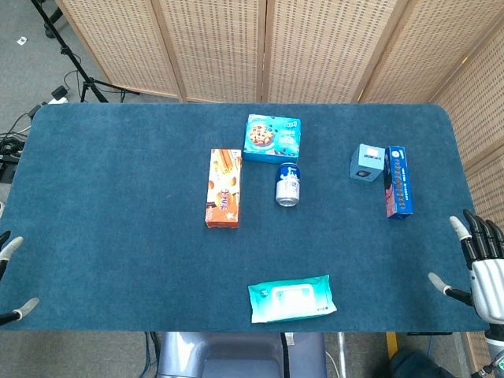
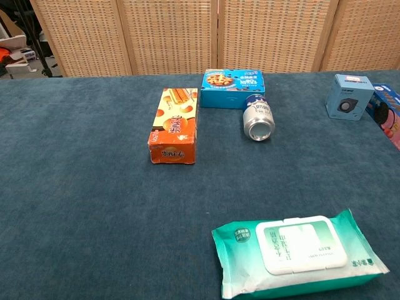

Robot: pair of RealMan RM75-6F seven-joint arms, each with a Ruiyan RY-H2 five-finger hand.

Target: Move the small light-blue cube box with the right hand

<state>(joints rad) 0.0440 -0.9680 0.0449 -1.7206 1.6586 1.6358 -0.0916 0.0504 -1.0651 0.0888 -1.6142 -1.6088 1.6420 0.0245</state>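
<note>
Nearest the camera lies a teal wet-wipes pack point(image 2: 299, 255). Left to right: the left hand point(image 1: 9, 276), only fingertips showing at the table edge, open and holding nothing; an orange biscuit box point(image 1: 224, 188); a blue cookie box point(image 1: 272, 138); a can on its side point(image 1: 288, 184); the small light-blue cube box point(image 1: 367, 164), touching a long dark-blue box point(image 1: 397, 181); and the right hand point(image 1: 480, 260), fingers spread, holding nothing, well apart from the cube. Likely risk: the reaching fingers may snag or shove the adjoining long box, displacing both.
</note>
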